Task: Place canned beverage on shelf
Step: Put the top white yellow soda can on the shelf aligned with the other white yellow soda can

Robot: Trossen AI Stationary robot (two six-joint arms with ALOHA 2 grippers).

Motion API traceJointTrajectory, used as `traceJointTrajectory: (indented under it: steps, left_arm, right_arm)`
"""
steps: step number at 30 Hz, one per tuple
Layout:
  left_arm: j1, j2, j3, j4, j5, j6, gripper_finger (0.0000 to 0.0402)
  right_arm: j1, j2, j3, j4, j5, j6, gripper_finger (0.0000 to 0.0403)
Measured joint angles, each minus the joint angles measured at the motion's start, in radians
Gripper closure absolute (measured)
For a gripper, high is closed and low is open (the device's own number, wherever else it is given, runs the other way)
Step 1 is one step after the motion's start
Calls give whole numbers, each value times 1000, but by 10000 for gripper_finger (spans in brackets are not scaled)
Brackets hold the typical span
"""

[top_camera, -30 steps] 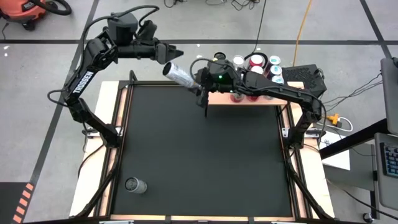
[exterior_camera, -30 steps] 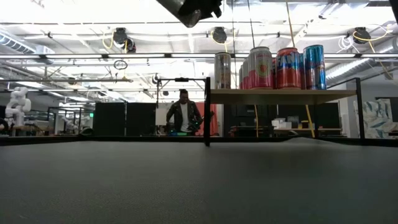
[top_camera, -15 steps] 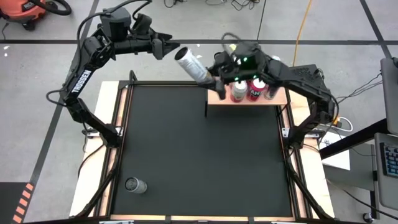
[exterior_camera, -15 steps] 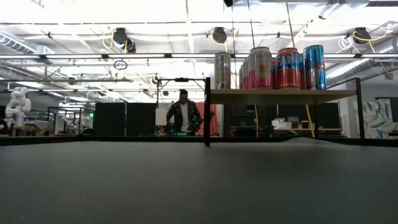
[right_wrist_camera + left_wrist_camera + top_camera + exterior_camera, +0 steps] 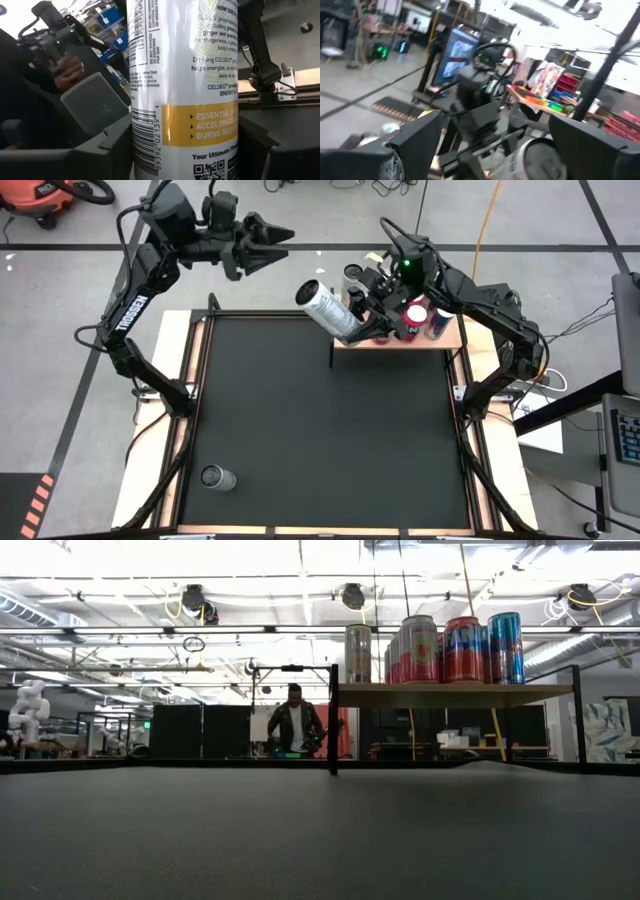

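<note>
Since a second ago the right gripper [image 5: 357,323] has carried the can [image 5: 330,310] up and toward the shelf [image 5: 452,335], while the left gripper [image 5: 275,240] has drawn back, away from the can, beyond the table's far edge. Now the right gripper's fingers [image 5: 100,107] clamp the white can [image 5: 185,85] by its lower part; it is tilted, top end pointing away from the shelf, high over the shelf's left corner and the mat's [image 5: 320,420] far edge. The left gripper hangs in the air with its fingers [image 5: 415,140] spread wide and nothing between them, well apart from the can. On the shelf [image 5: 455,693] stand several upright cans: a slim pale one [image 5: 358,653] at the left end, then red ones [image 5: 420,648] and a blue one [image 5: 505,647]. Another can [image 5: 217,477] stands alone near the mat's near-left corner. Beyond the table, a person [image 5: 294,725] shows in the room.
</note>
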Motion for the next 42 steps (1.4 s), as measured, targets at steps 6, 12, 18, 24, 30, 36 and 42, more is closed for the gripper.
traceJointTrajectory:
  steps: [6, 12, 18, 24, 30, 36, 42]
  left_arm:
    - [-44, 0, 0, 44, -35, 51, 31]
    - [-87, 0, 0, 38, -36, 140, 31]
    - [-115, 1, 0, 38, -19, 163, 31]
    - [-133, 4, 0, 58, -17, 164, 31]
    - [-171, 47, -2, 111, -20, 167, 31]
    - [-185, 77, -1, 154, -18, 173, 31]
    - [-188, 87, -1, 151, -12, 190, 32]
  right_arm:
    - [-2, 10, 0, 34, 4, -5, 174]
    - [-2, 10, 0, 127, 26, 22, 170]
    - [-12, 13, 0, 265, 29, 95, 172]
    - [-14, 23, 0, 364, 33, 155, 171]
    - [-14, 53, 0, 394, 73, 161, 171]
    - [-14, 71, 0, 451, 81, 202, 171]
    - [-16, 71, 0, 445, 111, 182, 170]
